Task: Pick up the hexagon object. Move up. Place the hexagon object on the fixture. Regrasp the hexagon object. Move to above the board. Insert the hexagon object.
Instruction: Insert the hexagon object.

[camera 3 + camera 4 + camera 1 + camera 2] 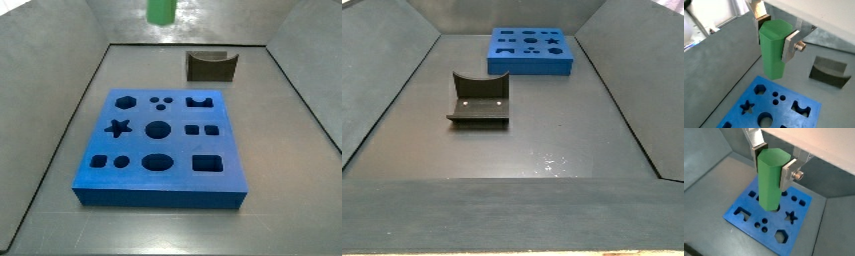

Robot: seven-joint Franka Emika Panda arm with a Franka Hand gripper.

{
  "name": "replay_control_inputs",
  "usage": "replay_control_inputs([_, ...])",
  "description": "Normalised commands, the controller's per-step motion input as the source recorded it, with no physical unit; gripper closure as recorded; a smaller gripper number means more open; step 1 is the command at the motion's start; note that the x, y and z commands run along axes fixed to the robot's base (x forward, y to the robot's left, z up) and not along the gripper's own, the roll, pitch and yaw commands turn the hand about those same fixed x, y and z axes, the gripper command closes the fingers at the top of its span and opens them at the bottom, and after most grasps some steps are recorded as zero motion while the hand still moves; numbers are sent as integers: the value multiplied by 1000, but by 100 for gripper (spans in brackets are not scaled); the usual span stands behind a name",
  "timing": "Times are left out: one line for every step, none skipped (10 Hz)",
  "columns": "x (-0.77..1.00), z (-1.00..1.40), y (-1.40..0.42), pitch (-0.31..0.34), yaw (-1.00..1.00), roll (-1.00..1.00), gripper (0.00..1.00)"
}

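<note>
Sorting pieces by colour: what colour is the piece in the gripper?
Bright green hexagon object, held upright in the gripper; clearest in wrist views.

Dark L-shaped fixture (477, 101) on grey table (556, 140); thick blue cut-out board (533, 50) well apart behind; tool unseen.

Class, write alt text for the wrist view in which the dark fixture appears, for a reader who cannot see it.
The gripper holds the green hexagon object upright between its silver fingers, raised above the blue board with its shaped cut-outs. The dark fixture stands empty on the grey floor beyond the board.
</note>
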Motion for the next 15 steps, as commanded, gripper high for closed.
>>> replay_control_inputs([0,-623,0,-86,-1000,-77,100])
replay_control_inputs([0,-683,0,0,-1000,0,100])
replay_control_inputs([0,-717,0,-23,-1000,-17,100])
replay_control_inputs([243,-229,0,0,-520,-400,100])
replay_control_inputs([0,-20,0,0,0,0,100])
replay_control_inputs([-960,-574,529,-60,-189,-191,100])
replay_control_inputs([-1000,-714,483,-20,-214,-317,100])
replay_control_inputs([-1000,-774,463,-60,-223,-343,100])
replay_control_inputs([-363,-400,97,-160,0,-743,100])
replay_control_inputs([-6,-74,0,0,354,-1000,100])
replay_control_inputs([0,-231,94,0,291,-877,100])
replay_control_inputs([-23,-37,0,0,0,29,100])
replay_control_inputs([-451,-711,0,0,0,120,100])
replay_control_inputs([-757,-749,80,-11,11,43,100])
replay_control_inputs([-49,0,0,-86,6,0,100])
